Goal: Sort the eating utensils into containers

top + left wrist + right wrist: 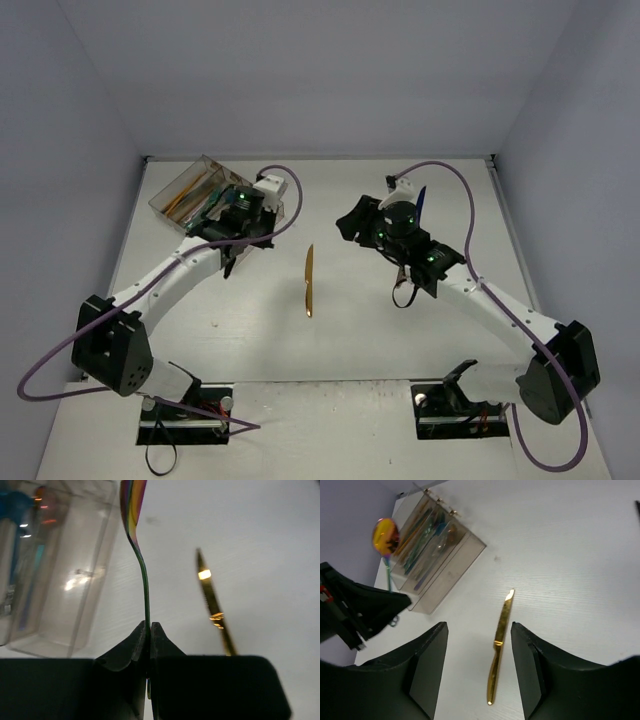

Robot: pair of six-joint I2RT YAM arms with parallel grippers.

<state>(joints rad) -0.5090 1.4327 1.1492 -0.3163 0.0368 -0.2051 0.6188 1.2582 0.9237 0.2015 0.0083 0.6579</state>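
Observation:
My left gripper (149, 626) is shut on the thin handle of an iridescent spoon (132, 500), whose bowl stands up beside the clear divided tray (50, 580). In the top view this gripper (232, 215) hovers at the tray's (195, 185) near right corner. Several coloured utensils lie in the tray's compartments (440, 555). A gold knife (309, 282) lies flat on the table between the arms. My right gripper (479, 627) is open and empty above the knife (499, 650), not touching it. The spoon (385, 536) also shows in the right wrist view.
A dark blue utensil (421, 203) lies just beyond the right wrist (395, 225). Grey walls close the table at the back and both sides. Purple cables loop off both arms.

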